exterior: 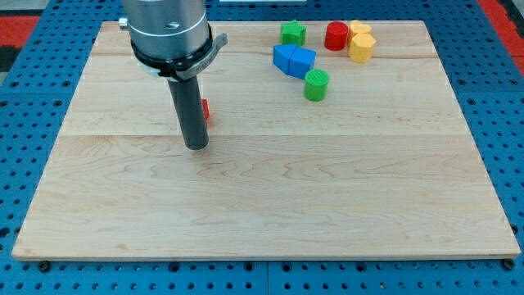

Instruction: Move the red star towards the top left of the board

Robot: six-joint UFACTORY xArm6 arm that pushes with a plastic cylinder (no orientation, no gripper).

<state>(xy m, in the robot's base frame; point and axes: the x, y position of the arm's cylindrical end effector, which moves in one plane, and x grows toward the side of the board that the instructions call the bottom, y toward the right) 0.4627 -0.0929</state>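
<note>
The red star [205, 111] is mostly hidden behind my rod; only a small red sliver shows at the rod's right side, left of the board's centre. My tip [196, 146] rests on the wooden board [270, 197] just below and left of that sliver, seemingly touching it. The star's shape cannot be made out.
At the view's top right stand a green star-like block [293, 33], a red cylinder [336, 36], two yellow blocks [360, 43], two joined blue blocks [294, 61] and a green cylinder [316, 84]. A blue pegboard surrounds the board.
</note>
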